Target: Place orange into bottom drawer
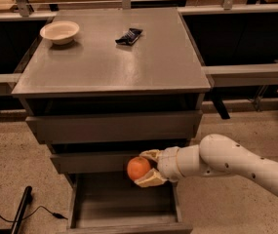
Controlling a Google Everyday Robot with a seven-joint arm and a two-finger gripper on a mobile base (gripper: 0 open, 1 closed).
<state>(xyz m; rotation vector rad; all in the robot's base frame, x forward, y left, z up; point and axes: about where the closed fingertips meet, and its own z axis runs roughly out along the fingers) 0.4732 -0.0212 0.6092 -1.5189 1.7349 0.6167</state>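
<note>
- The gripper (143,168) holds the orange (138,168) in its jaws, above the open bottom drawer (124,211).
- A bowl (59,32) sits far left on the counter (109,57).

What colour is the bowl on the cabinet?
The bowl is cream, in the camera view; the hand holds the orange above the open bottom drawer.

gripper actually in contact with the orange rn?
Touching. The camera view shows the gripper clamped on the orange from above and below, with no gap, holding it in the air over the open bottom drawer.
</note>
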